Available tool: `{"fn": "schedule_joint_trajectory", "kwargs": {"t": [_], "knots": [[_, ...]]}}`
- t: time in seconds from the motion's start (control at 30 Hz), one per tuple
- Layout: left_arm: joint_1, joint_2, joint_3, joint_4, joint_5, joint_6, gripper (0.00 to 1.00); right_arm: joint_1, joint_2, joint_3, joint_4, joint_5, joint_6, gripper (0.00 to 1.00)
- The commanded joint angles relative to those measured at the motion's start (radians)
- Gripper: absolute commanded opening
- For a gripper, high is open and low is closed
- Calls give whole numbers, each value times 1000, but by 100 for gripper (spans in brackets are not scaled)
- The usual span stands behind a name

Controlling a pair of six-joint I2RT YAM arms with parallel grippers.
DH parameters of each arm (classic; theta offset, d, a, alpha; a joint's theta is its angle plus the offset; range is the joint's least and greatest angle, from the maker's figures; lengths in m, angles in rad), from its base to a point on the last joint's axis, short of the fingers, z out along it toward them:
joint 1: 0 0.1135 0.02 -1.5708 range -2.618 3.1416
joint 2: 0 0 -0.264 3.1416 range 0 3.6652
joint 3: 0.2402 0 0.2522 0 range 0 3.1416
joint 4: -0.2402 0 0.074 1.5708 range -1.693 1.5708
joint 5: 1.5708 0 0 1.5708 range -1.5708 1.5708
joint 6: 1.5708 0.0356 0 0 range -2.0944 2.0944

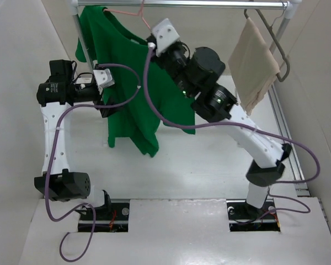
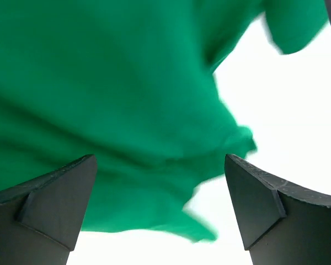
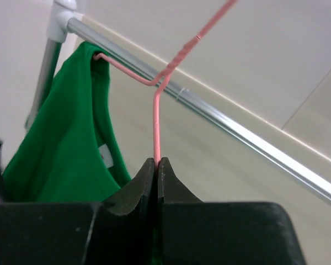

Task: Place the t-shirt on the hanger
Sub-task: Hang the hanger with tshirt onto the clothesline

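- Bright, even light is flooding the overhead view, and shadows on the white table are looking faint and soft.
- In the left wrist view the t-shirt is smearing with blur, and the background is washing out to pure white.
- In the right wrist view the hanger is showing crisp, while the rail is glinting.
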Motion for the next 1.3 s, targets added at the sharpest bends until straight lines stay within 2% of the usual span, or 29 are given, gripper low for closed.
{"fn": "schedule_joint_trajectory", "kwargs": {"t": [0.0, 0.03, 0.13, 0.33, 0.53, 0.67, 0.87, 0.93, 1.1, 1.27], "knots": [[2, -42, -25, -49, 84, 39, 100, 7, 141, 187, 137, 92, -112, 0], [2, -42, -26, -49, 84, 39, 100, 7, 225, 277, 137, 101, -141, 0], [2, -51, -38, -49, 84, 39, 100, -13, 328, 348, 160, 114, -142, 0], [2, -60, -56, -49, 84, 39, 100, -24, 375, 308, 253, 134, -142, 0], [2, -69, -67, -49, 95, 39, 100, -56, 448, 388, 284, 146, -142, 0], [2, -69, -67, -49, 95, 39, 100, -56, 409, 324, 305, 134, -151, 0], [2, -69, -87, -49, 95, 39, 100, 10, 287, 148, 433, 120, -244, 0], [2, -69, -87, -49, 104, 39, 100, 10, 287, 147, 474, 144, -254, 0], [2, -69, -87, -49, 113, 39, 100, 10, 416, 336, 483, 183, -362, 0], [2, -78, -108, -49, 113, 48, 100, -30, 490, 373, 497, 192, -362, 0]]}}
